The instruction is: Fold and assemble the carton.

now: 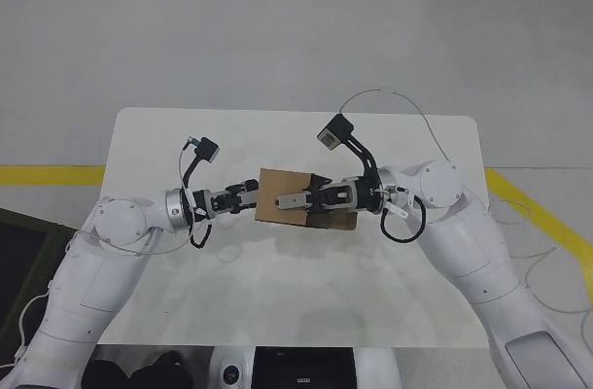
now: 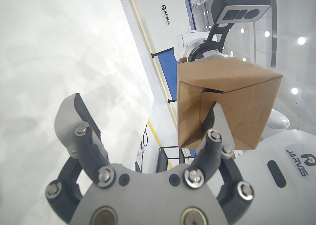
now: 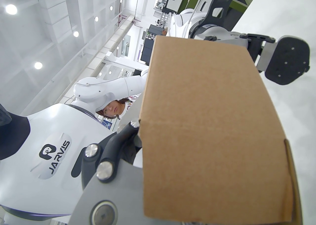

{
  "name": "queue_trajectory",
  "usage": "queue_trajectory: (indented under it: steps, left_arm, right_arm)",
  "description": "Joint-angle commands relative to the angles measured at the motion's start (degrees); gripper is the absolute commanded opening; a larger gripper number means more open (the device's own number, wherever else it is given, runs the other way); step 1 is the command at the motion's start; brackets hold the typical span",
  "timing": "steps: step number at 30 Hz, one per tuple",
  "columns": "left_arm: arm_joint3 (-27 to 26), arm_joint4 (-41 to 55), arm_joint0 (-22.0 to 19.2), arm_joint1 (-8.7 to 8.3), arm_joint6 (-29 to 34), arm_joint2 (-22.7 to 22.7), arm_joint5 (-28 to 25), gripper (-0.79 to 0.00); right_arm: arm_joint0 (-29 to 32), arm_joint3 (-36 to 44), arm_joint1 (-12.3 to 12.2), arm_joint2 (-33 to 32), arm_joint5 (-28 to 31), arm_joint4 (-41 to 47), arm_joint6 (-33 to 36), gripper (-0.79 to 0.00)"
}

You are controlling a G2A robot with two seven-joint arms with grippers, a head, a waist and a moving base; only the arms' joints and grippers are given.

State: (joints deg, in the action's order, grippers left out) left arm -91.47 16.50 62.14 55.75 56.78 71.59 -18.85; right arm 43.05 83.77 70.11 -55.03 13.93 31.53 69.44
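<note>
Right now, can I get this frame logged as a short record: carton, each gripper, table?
carton: brown, partly folded, above the middle of the table
right gripper: closed on a panel of the carton
left gripper: open, one finger against the carton's end flaps, the other clear of it
table: white

I note a white rectangular tabletop with rounded corners (image 1: 277,311) across the frame's centre, standing on smooth grey flooring (image 1: 277,49). Yellow floor-marking tape (image 1: 44,175) runs at mid-left and toward the lower right.
</note>
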Motion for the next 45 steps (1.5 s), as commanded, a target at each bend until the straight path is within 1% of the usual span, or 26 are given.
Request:
queue_trajectory:
  steps: [1,16,22,26,29,32,39,45]
  left_arm:
    - [-0.18,0.15,-0.02,0.02,0.06,-0.03,0.18,0.000]
    - [-0.57,0.40,-0.57,0.15,0.73,-0.53,0.62,0.000]
    - [0.78,-1.81,-0.14,-0.24,-0.41,1.70,-0.03,0.000]
    - [-0.14,-4.54,0.84,-0.67,-0.37,3.45,-1.70,0.000]
    - [-1.33,-7.51,1.77,-0.99,-0.70,4.58,-3.82,0.000]
    - [-2.62,-11.45,2.99,-1.29,-2.02,5.87,-7.91,0.000]
    - [-5.01,-19.93,6.89,-1.73,-8.91,9.05,-17.08,0.000]
    - [-7.29,-26.83,9.58,-1.96,-14.83,11.58,-22.91,0.000]
  right_arm:
    - [0.05,0.00,0.04,0.07,0.01,0.12,0.13,-0.785]
    - [-0.33,-0.79,0.40,0.54,0.10,0.50,1.06,-0.785]
    - [-0.30,-3.15,0.12,-0.31,-1.03,-0.86,1.51,-0.785]
    - [-0.79,-5.18,-0.01,-0.19,-2.31,-2.52,2.69,-0.785]
    - [-1.58,-7.29,-0.02,0.17,-3.34,-3.96,3.31,-0.785]
    - [-2.52,-10.31,0.10,0.81,-4.01,-5.00,3.74,-0.785]
    - [-5.05,-17.92,1.05,4.08,-4.66,-7.97,3.57,-0.785]
    - [-7.23,-23.28,2.19,6.89,-4.62,-9.84,2.57,-0.785]
